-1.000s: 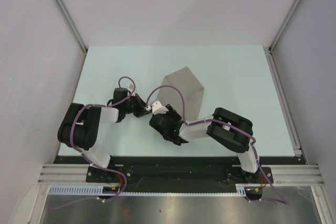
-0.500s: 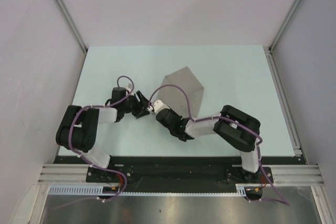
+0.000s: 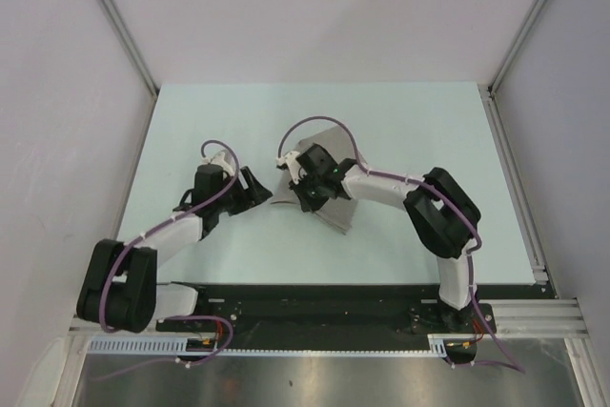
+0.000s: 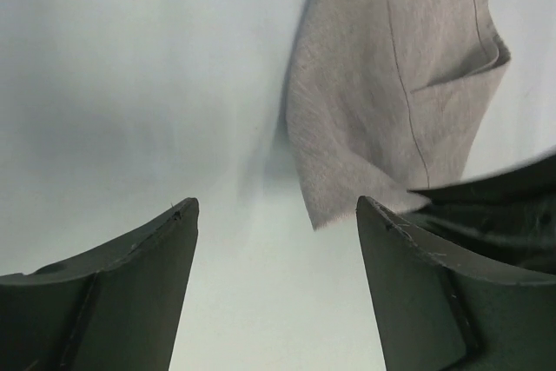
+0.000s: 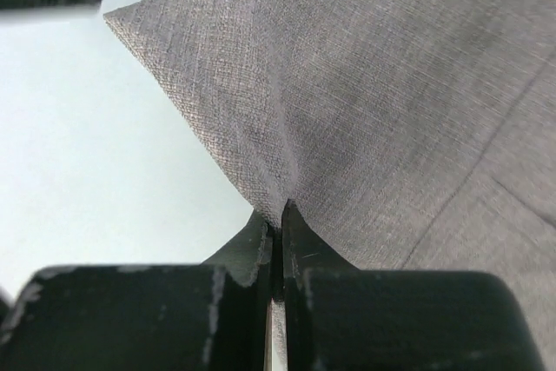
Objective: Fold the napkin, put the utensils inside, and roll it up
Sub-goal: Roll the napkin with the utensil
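The grey-beige napkin (image 3: pixel 339 219) lies partly folded in the middle of the table, much of it under my right arm. My right gripper (image 3: pixel 307 195) is shut on a fold of the napkin (image 5: pixel 391 84), the cloth pinched between its fingertips (image 5: pixel 280 212) and lifted into a tented ridge. My left gripper (image 3: pixel 259 188) stands open just left of the cloth, its fingers (image 4: pixel 130 301) over bare table. A loose corner of the napkin (image 4: pixel 391 93) hangs ahead of its right finger without touching it. The utensils are out of view.
The pale table (image 3: pixel 191 131) is bounded by a metal rail (image 3: pixel 515 178) on the right and white walls at the back and sides. Part of my right arm (image 4: pixel 504 206) shows dark at the right of the left wrist view, close beside the left gripper.
My left gripper has opened and moved a little to the left. My right gripper has shut on the napkin.
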Controlling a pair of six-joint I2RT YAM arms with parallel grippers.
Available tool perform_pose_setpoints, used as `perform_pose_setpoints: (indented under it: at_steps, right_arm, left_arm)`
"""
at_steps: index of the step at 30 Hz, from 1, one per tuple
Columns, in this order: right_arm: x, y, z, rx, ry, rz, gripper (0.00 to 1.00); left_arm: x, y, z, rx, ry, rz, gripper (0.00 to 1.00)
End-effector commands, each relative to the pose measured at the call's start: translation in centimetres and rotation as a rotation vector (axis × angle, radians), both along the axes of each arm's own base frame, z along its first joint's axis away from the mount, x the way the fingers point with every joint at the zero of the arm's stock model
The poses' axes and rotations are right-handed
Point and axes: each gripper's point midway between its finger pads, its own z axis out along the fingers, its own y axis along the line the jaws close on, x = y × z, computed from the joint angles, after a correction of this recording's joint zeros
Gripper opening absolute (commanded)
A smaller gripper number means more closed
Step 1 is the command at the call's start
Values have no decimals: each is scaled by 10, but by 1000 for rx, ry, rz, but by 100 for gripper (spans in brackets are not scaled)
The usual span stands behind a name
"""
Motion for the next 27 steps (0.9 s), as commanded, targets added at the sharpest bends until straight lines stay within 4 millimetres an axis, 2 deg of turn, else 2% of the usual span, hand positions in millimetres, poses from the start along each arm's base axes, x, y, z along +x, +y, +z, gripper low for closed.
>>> perform_pose_setpoints:
  at_steps: [1,3,4,8,11,16,18,22,27]
  right_arm:
    - [-33,6,4,102,356,95,0]
    - [-39,4,-3,117,459,110,0]
    - [-34,6,1,135,476,112,0]
    - [-32,0,-12,190,617,107,0]
    - [-25,-3,-12,229,673,91,0]
    - [-21,-13,-27,244,782,48,0]
    - [-18,-15,-27,258,806,41,0]
    - [-18,-19,-40,247,849,21,0]
    - [-18,-19,-45,251,874,15,0]
  left_arm:
    - [-4,-3,16,171,-150,-87,80]
    - [-6,-10,22,190,-187,-122,80]
    - [-7,-12,23,195,-197,-137,81]
    - [-7,-20,25,204,-236,-181,81]
    - [-6,-27,24,223,-259,-216,82]
    - [-5,-41,21,238,-272,-277,81]
    - [-5,-48,22,234,-289,-304,80]
    - [-3,-51,16,262,-291,-314,79]
    - [11,-47,12,299,-285,-276,72]
